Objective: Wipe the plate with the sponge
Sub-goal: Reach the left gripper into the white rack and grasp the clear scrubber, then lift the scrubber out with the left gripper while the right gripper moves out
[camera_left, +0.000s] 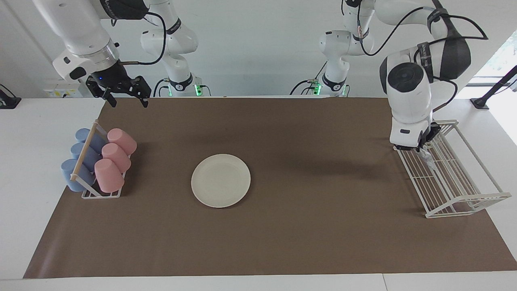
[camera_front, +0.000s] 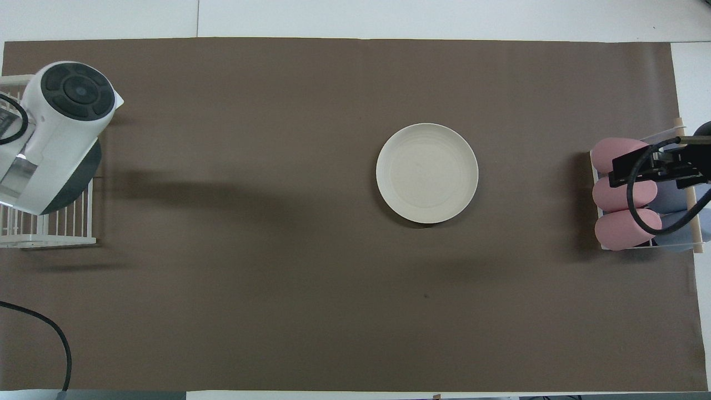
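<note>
The cream-white plate (camera_left: 221,180) lies flat on the brown mat near the table's middle, and it also shows in the overhead view (camera_front: 427,173). My left gripper (camera_left: 422,148) is above the white wire rack (camera_left: 456,182) at the left arm's end of the table. It is shut on the silvery sponge (camera_left: 427,158), which hangs from its tips just above the rack's grid. In the overhead view the left arm's wrist (camera_front: 61,128) hides both that gripper and the sponge. My right gripper (camera_left: 127,99) is open and empty, raised over the right arm's end of the table.
A cup holder (camera_left: 101,194) with pink cups (camera_left: 115,155) and blue cups (camera_left: 78,163) lying on their sides stands at the right arm's end. In the overhead view the right gripper (camera_front: 616,169) covers only a small part of the pink cups (camera_front: 625,230). The brown mat (camera_left: 307,234) covers the table.
</note>
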